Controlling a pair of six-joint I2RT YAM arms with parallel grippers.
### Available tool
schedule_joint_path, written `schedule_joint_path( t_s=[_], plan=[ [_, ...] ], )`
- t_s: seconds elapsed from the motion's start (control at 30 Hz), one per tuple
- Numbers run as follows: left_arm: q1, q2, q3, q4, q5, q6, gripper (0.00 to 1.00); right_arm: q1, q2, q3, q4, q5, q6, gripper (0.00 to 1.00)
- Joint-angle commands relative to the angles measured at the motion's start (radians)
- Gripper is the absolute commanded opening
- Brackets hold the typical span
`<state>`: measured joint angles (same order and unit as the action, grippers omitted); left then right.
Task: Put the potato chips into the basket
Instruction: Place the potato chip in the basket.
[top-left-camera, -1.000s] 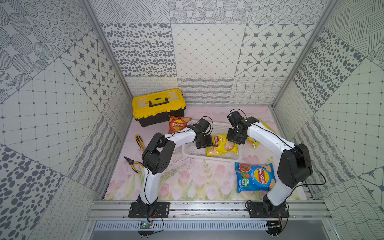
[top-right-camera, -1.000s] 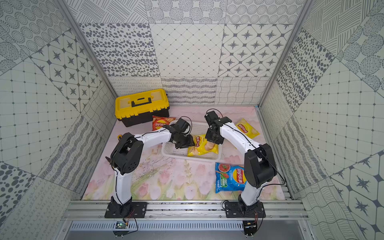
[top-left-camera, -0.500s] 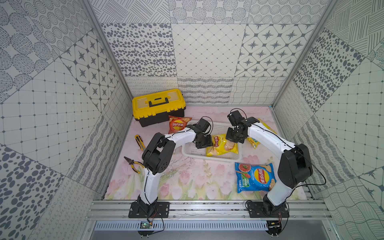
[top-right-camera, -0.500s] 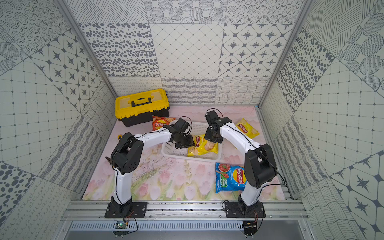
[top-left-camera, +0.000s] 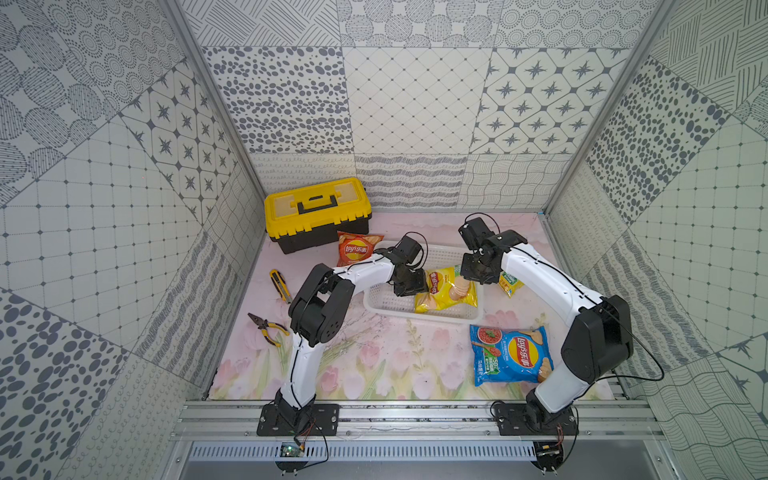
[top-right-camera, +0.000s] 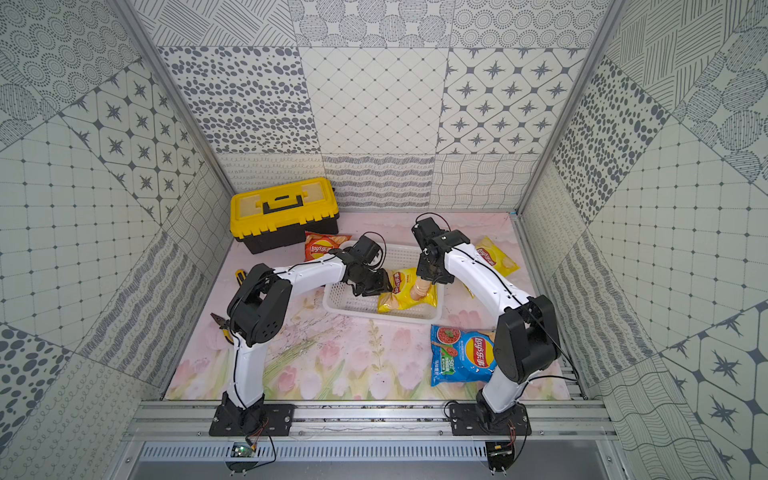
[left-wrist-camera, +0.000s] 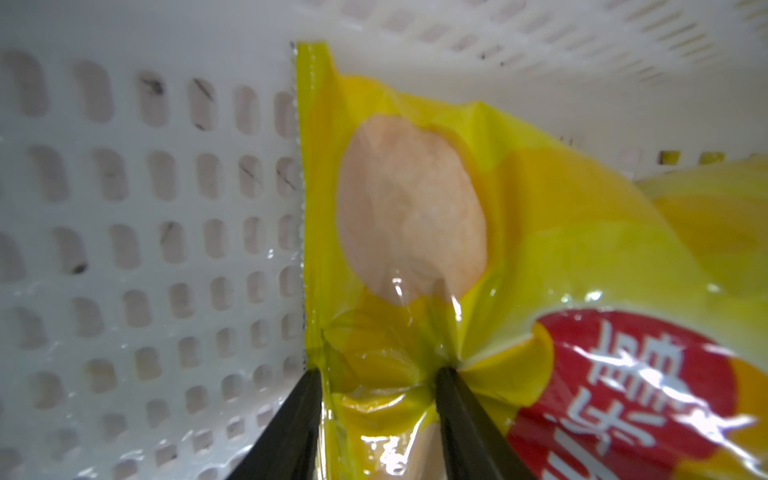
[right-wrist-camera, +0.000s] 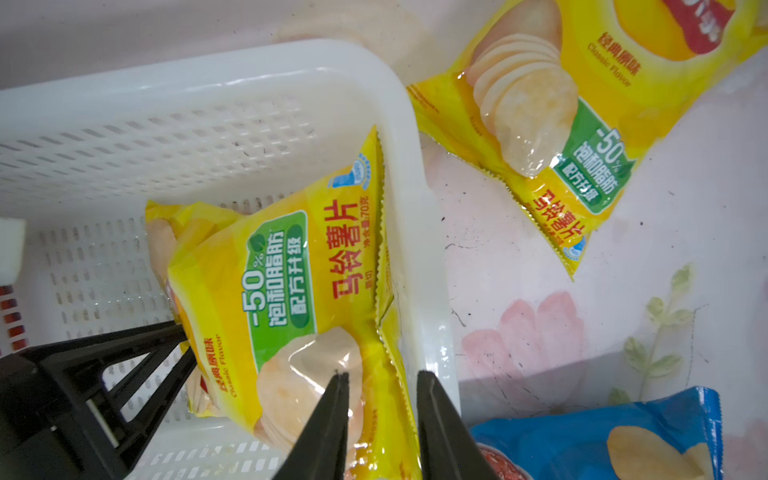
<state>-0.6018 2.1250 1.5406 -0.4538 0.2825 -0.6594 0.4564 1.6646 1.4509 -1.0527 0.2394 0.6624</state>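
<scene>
Pinching the yellow bag (top-left-camera: 451, 293) with my left gripper (left-wrist-camera: 376, 374), right gripper (right-wrist-camera: 382, 374) apparently parted, I needed it flat inside the centre-frame basket (top-left-camera: 382, 301).

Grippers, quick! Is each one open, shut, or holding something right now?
Left gripper: shut on the yellow chip bag in the basket, pinching a fold.
Right gripper: open, fingers parted over the same bag's edge, not pinching.

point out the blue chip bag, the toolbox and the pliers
blue chip bag (top-left-camera: 521, 353): a top view, its round logo
toolbox (top-left-camera: 316, 219): a top view, yellow lid
pliers (top-left-camera: 276, 328): a top view, yellow handle
</scene>
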Motion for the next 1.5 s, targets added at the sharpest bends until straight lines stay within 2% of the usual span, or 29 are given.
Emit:
schedule_joint_path(
  t_s=[0.0, 0.5, 1.07, 1.3, 1.47],
  plan=[
    [-0.014, 0.044, 0.006, -0.095, -0.029, 0.003, 0.49, -0.008, 0.003, 0.007, -0.012, 0.024, -0.028, 0.3],
    [-0.023, 0.066, 0.015, -0.107, -0.029, 0.01, 0.49, -0.044, 0.017, -0.049, 0.101, -0.07, -0.076, 0.22],
    [-0.023, 0.069, 0.019, -0.12, -0.035, 0.006, 0.49, -0.091, 0.013, -0.124, 0.148, -0.093, -0.086, 0.15],
    [-0.023, 0.067, 0.021, -0.127, -0.036, 0.006, 0.49, -0.096, 0.014, -0.158, 0.178, -0.115, -0.069, 0.0],
    [-0.023, 0.065, 0.021, -0.126, -0.038, 0.004, 0.49, -0.097, -0.024, -0.15, 0.178, -0.125, -0.059, 0.0]
  ],
)
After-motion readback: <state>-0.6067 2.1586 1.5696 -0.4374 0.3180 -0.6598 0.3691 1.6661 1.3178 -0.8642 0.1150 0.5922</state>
